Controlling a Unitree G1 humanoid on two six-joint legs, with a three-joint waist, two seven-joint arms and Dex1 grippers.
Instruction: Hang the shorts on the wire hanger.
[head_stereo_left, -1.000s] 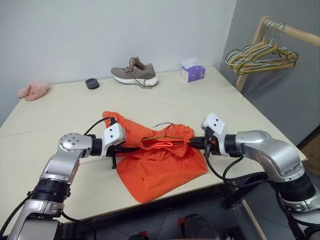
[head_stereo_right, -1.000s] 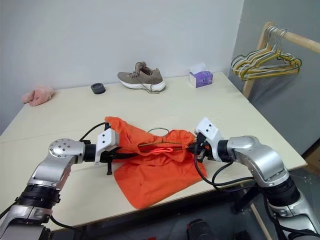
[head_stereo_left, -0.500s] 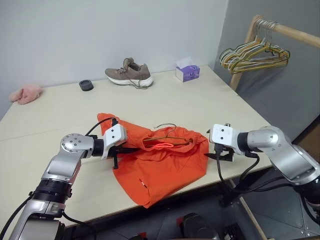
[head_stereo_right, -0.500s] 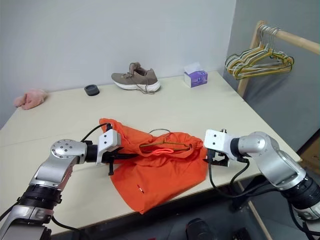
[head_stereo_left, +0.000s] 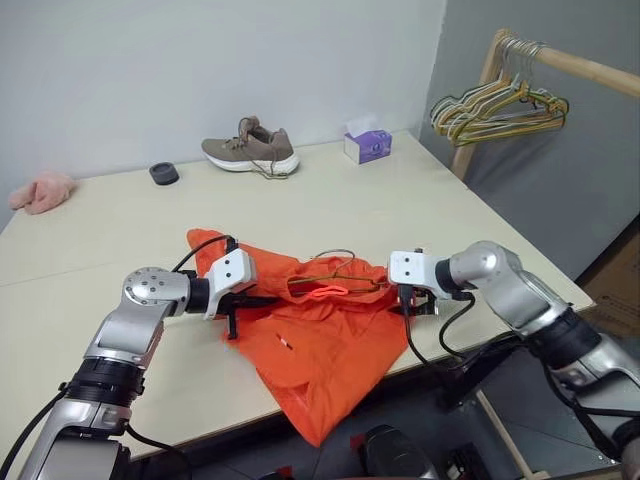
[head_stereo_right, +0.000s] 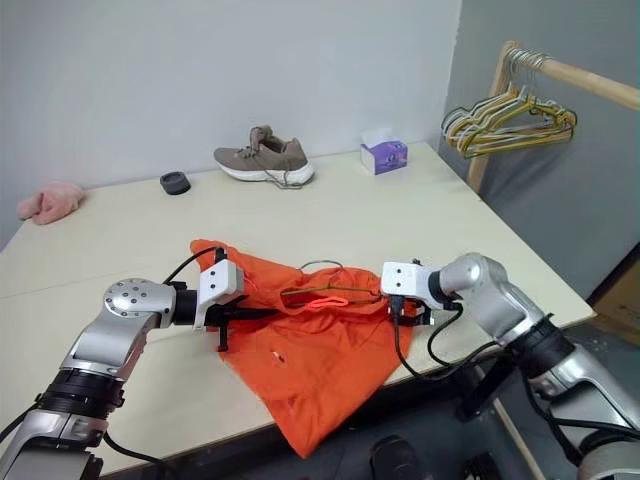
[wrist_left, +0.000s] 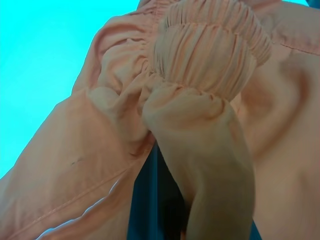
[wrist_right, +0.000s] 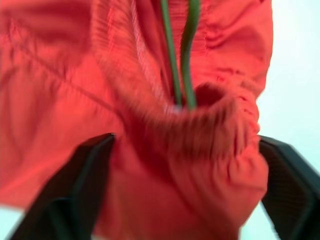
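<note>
My left hand (head_stereo_left: 238, 302) is clenched on the waistband at one end of the shorts (head_stereo_left: 320, 350), holding that gathered edge just above the tabletop (head_stereo_left: 120, 230). My right hand (head_stereo_left: 408, 303) is at the other end of the waistband; its two black fingers (wrist_right: 82, 185) stand spread with the bunched elastic between them, not pressed together. The shorts lie near the tabletop's front edge between my two hands, and one leg hangs down over that edge. The hanger (head_stereo_left: 330, 272) sits inside the waistband opening: its thin wire runs along the open mouth and its hook curls up at the far side of the fabric. In the right wrist view two wire strands (wrist_right: 179, 55) go down into the gathered band. Farther back stand a shoe (head_stereo_left: 250, 148), a tissue box (head_stereo_left: 367, 145) and a pink cloth (head_stereo_left: 42, 191).
</note>
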